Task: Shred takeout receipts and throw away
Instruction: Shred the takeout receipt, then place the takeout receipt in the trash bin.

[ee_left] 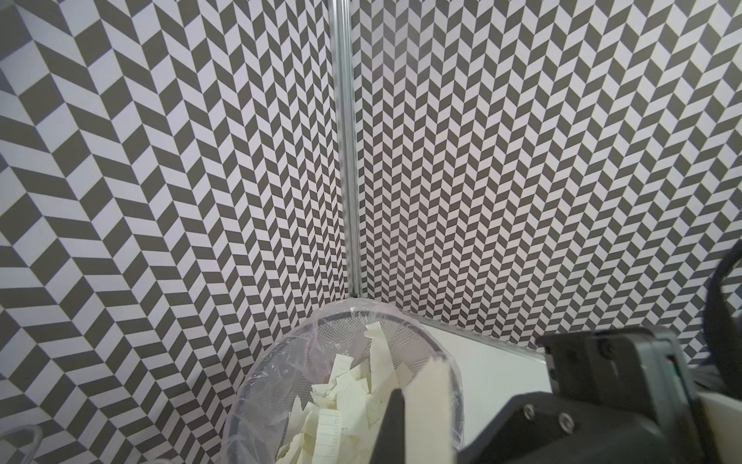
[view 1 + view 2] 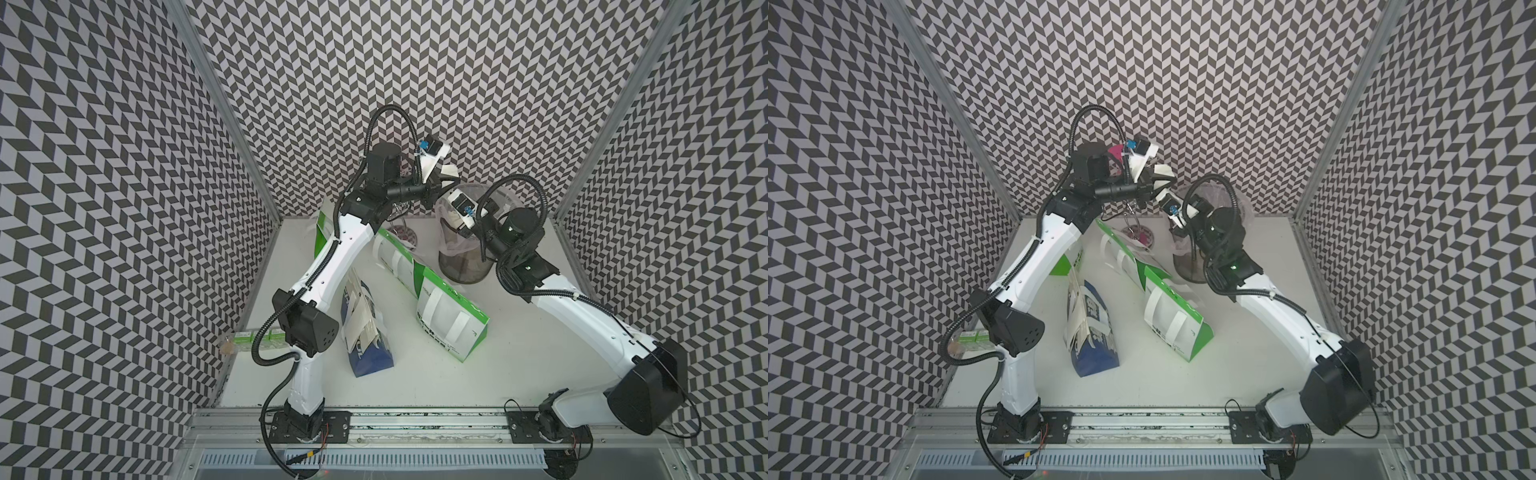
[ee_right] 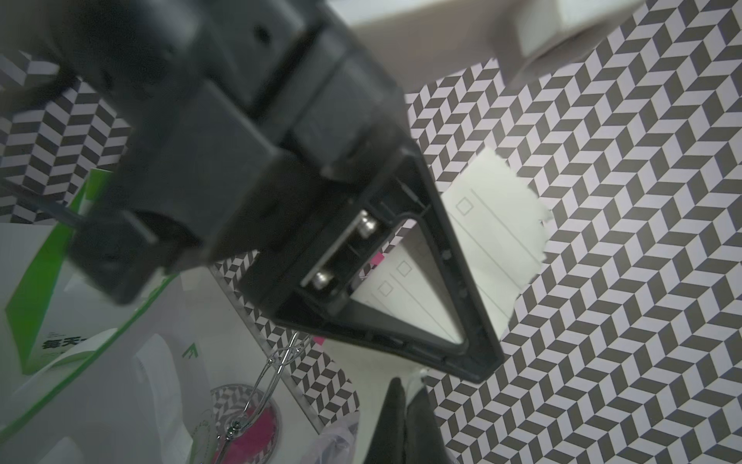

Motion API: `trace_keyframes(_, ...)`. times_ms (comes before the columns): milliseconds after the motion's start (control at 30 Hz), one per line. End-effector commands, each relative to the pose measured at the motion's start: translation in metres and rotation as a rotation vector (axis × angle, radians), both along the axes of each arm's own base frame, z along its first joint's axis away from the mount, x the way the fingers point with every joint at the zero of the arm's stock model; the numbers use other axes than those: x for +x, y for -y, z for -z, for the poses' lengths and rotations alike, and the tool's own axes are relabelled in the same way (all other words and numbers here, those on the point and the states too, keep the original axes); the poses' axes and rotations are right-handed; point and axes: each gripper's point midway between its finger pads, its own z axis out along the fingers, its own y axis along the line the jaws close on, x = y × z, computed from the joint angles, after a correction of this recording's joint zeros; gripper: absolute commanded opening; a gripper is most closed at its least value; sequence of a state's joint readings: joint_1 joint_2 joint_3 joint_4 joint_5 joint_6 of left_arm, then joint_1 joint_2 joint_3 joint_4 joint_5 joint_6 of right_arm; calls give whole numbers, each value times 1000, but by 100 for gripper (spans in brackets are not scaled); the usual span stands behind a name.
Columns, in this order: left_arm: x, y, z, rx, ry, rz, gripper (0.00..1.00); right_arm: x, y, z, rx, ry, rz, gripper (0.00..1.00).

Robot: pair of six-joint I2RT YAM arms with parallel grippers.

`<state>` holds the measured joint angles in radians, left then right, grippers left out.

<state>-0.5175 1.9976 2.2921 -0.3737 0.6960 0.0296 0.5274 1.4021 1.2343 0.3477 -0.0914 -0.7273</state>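
Observation:
Both arms are raised over the mesh bin at the back of the table. My left gripper is shut on a cream takeout receipt, seen in the right wrist view as a lined slip with a torn edge. In the left wrist view that slip stands in the left gripper above the bin, which holds several torn receipt pieces. My right gripper sits just below the left one, shut, with a white sliver of the receipt pinched at its tips.
Two green-and-white paper bags and a blue-and-cream bag lie mid-table. A wire stand on a pink disc is behind them. Small green boxes sit at the left edge. The bin is lined with clear plastic.

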Motion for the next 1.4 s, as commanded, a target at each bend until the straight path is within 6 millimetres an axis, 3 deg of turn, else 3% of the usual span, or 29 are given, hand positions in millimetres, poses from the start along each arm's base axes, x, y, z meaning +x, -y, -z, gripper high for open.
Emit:
trace_keyframes(0,15,-3,-7,-34,20,-65,0,-38,-5,-40,58,129,-103,0)
trace_keyframes(167,11,-2,-15,-67,23,-40,0,-41,-3,-31,83,61,-130,0)
trace_keyframes(467,20,-13,-26,-99,54,-82,0,-80,3,-29,162,-45,-304,0)
trace_keyframes(633,22,-15,-25,-94,63,-90,0,-99,34,-40,320,-156,-488,0)
trace_keyframes(833,27,-16,-16,-76,46,-94,0,-102,68,-65,469,-182,-591,0)
trace_keyframes(1033,15,-6,-15,-86,35,-21,0,-39,69,-53,521,-304,-478,0)
trace_keyframes(1133,10,-2,-16,-91,32,7,0,2,71,-35,527,-395,-385,0)
trace_keyframes(1300,6,5,-12,-92,27,43,0,79,100,14,482,-502,-19,0)
trace_keyframes(1367,4,9,-11,-97,27,58,0,100,107,32,443,-546,68,13)
